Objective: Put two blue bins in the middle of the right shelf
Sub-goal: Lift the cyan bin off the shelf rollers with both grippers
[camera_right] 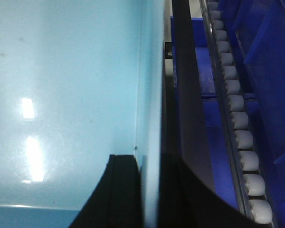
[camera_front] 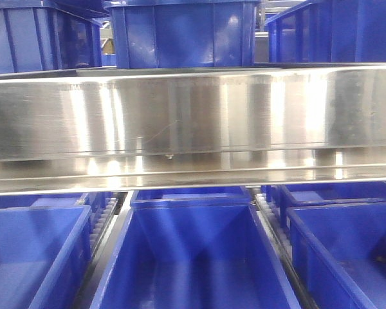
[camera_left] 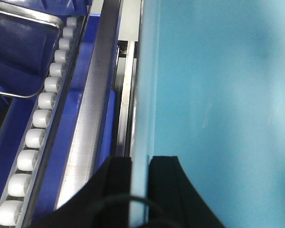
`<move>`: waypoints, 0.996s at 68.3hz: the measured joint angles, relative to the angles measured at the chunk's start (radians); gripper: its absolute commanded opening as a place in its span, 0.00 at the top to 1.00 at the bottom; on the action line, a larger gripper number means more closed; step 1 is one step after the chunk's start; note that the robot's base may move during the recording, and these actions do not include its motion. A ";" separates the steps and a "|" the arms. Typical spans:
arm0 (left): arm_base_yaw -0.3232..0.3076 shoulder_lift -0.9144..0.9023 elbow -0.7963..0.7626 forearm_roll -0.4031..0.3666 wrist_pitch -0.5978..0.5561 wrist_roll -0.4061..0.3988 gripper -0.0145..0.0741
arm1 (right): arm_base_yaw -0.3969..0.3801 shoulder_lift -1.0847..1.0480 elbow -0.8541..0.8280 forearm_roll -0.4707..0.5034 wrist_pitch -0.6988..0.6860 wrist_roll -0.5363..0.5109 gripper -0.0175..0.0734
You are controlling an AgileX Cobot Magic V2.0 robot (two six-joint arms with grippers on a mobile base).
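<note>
- The steel shelf beam (camera_front: 193, 116) ran level across the whole front view, with blue bins standing above it and more in the lanes below. We could not tell from these views which side of the rack we faced.
- The blue bin (camera_left: 218, 95) we were carrying lay between the two arms. Its pale inside filled the right of the left wrist view and the left of the right wrist view (camera_right: 61, 71). We judged it not to be the centre bin low in the front view, though we could not be sure.
- Its side walls ran straight away from both wrists, in line with the roller tracks (camera_left: 42, 99) (camera_right: 235, 118) flanking it, so its long axis pointed into the shelf.
- The left gripper (camera_left: 141, 164) sat astride the left wall, closed down to the wall's thickness, one finger (camera_left: 118, 190) outside and one inside.
- The right gripper (camera_right: 149, 164) gripped the right wall the same way, its inner finger (camera_right: 123, 190) against the pale face.
- Neither arm was nearer, and we judged the next move needed both to travel together along that axis.
</note>
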 measured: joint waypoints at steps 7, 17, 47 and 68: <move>0.000 0.000 0.000 0.000 -0.002 0.000 0.96 | 0.000 0.000 0.000 0.000 -0.002 0.000 0.99; 0.000 0.000 0.000 0.002 -0.004 0.000 0.96 | 0.000 0.000 0.000 0.000 -0.004 0.000 0.99; 0.000 -0.002 0.000 0.047 -0.103 -0.020 0.96 | 0.000 0.000 0.000 -0.043 -0.092 0.000 0.99; 0.000 -0.002 0.000 0.047 -0.105 -0.024 0.96 | 0.000 0.000 0.000 -0.043 -0.092 0.000 0.99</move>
